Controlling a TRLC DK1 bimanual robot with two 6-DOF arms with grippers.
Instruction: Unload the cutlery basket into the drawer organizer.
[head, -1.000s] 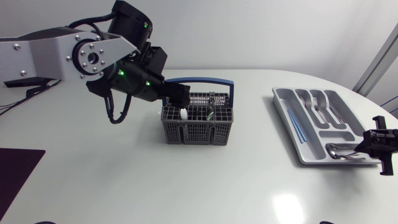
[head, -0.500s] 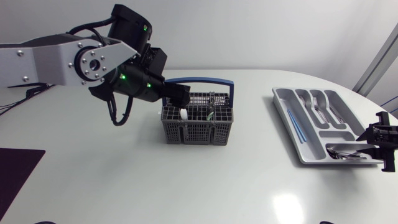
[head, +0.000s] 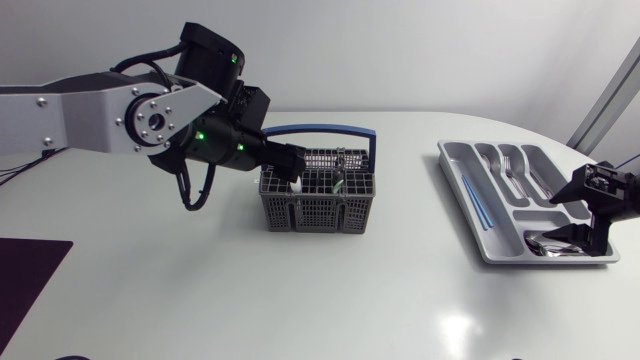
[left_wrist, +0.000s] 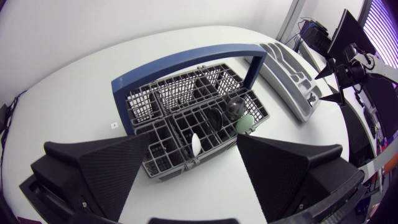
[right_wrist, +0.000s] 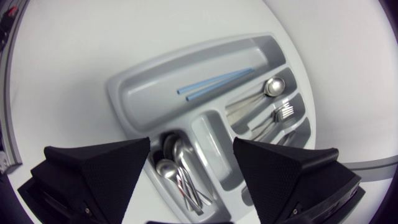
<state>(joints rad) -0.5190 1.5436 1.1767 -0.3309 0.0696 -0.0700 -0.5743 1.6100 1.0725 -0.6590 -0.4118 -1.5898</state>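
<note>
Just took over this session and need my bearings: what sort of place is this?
Probably a lab test bench, not a kitchen: a white table, the cutlery basket standing alone on it, and the drawer organizer lying on the tabletop, not in a drawer.

Bright even light, soft shadows, glare spot, fisheye-warped wrist views

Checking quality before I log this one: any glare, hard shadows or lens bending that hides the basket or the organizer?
Head view: one bright glare patch on the table, clear of the basket and organizer; shadows soft. Left wrist view: fisheye bows the basket's handle, contents readable. Right wrist view: organizer bent into a curve, evenly lit, no glare.
</note>
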